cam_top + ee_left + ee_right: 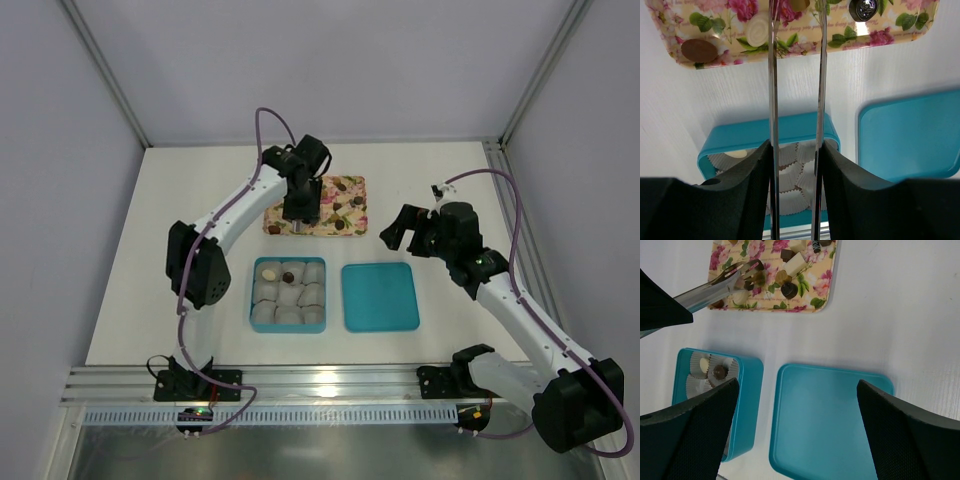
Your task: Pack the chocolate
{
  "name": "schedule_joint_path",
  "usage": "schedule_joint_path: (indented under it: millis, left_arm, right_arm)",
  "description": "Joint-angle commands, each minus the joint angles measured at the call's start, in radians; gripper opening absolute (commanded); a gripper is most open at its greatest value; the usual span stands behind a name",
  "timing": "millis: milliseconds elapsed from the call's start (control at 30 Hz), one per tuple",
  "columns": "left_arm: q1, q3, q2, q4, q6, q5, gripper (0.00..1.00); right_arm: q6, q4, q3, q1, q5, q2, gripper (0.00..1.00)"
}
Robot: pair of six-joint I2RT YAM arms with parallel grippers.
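Observation:
Several chocolates point(345, 205) lie on the pink floral tray point(275, 222). My left gripper point(300, 205) is shut on metal tongs point(772, 75), whose tips point(747, 267) reach over the tray's near left part. A brown candy point(799, 4) shows between the tong tips; I cannot tell whether it is gripped. The teal box point(252, 297) holds paper cups, with a tan candy point(270, 272) and a dark one point(288, 277) in its far row. My right gripper point(405, 235) is open and empty, hovering above the teal lid point(830, 420).
The teal lid point(379, 296) lies flat to the right of the box. The tray stands behind the box, mid-table. A metal rail point(330, 380) runs along the near edge, and booth walls close the back and sides.

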Motion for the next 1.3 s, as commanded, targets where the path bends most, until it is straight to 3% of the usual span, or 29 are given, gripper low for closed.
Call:
schedule_joint_path:
  millis: [0,300,833,1267]
  left_arm:
    - [0.004,0.045,0.011,0.031,0.018,0.001,0.42]
    - [0.007,0.045,0.034,0.037,0.016,0.003,0.42]
    - [0.007,0.056,0.034,0.022,0.027,-0.002,0.24]
    - [0.008,0.082,-0.013,-0.030,0.045,-0.005,0.22]
  right_arm:
    - [-0.015,0.010,0.048,0.006,0.015,-0.020,1.00]
    - [-0.012,0.013,0.039,0.006,0.014,-0.020,1.00]
    - [-0.004,0.028,0.022,0.006,0.011,-0.017,1.00]
    - [0.000,0.042,0.016,0.006,0.011,-0.003,1.00]
